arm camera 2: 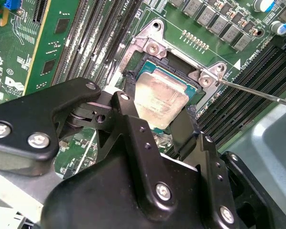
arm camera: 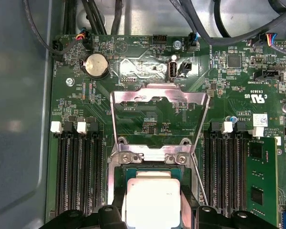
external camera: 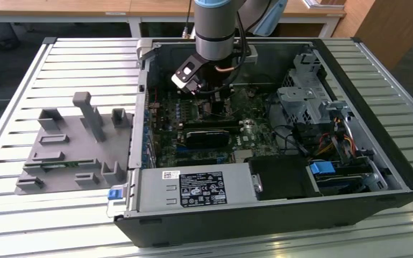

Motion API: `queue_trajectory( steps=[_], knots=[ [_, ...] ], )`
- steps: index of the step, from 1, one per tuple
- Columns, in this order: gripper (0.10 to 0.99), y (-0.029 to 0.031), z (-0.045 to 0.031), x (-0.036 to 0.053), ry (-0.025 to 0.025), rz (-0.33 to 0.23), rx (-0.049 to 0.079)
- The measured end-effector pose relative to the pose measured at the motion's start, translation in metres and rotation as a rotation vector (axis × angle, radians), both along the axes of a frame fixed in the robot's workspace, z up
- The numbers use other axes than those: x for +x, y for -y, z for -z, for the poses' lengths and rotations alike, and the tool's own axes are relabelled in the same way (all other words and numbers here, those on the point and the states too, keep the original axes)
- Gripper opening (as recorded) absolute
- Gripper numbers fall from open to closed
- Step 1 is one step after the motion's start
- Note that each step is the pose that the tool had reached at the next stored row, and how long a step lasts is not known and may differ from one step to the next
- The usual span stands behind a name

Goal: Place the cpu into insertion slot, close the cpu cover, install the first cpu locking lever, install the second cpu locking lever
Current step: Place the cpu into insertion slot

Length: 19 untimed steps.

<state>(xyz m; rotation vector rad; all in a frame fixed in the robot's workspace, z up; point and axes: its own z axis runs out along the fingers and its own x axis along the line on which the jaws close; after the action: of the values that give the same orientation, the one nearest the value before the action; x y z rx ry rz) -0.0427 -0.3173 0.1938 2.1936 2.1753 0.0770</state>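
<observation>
The cpu (arm camera 2: 159,102) (arm camera: 150,200), a square chip with a silvery top, lies over the insertion slot (arm camera 2: 178,64) (arm camera: 148,165) on the green board. I cannot tell whether it is fully seated. My gripper (arm camera 2: 157,117) (arm camera: 155,217) is shut on the cpu, with one black finger (arm camera 2: 128,102) on each of two opposite edges. The cpu cover (arm camera: 157,92), a silvery frame with a window, stands folded back beyond the slot. One thin locking lever (arm camera 2: 257,93) (arm camera: 198,176) sticks out beside the slot. In the exterior view my gripper (external camera: 208,97) reaches down into the open computer case (external camera: 264,226).
Long black memory slots (arm camera: 78,176) (arm camera: 226,171) flank the socket on both sides. In the exterior view the case walls, a drive cage (external camera: 303,102) and the power supply (external camera: 192,188) ring the board. A grey fixture (external camera: 70,145) sits on the slatted table at the exterior view's left.
</observation>
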Motion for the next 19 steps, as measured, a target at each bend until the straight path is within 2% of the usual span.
queue_trajectory(
  steps=[8, 10, 11, 19],
  knots=[
    [0.537, 0.0000, 0.0002, 0.0000, 0.0002, 0.000, 0.000],
    [0.549, 0.0000, 0.0002, 0.0000, 0.0002, 0.000, 0.000],
    [0.612, 0.0000, 0.0002, 0.0000, 0.0002, 0.000, 0.000],
    [0.612, 0.0005, 0.0007, 0.0006, 0.0001, 0.000, 0.000]
  ],
)
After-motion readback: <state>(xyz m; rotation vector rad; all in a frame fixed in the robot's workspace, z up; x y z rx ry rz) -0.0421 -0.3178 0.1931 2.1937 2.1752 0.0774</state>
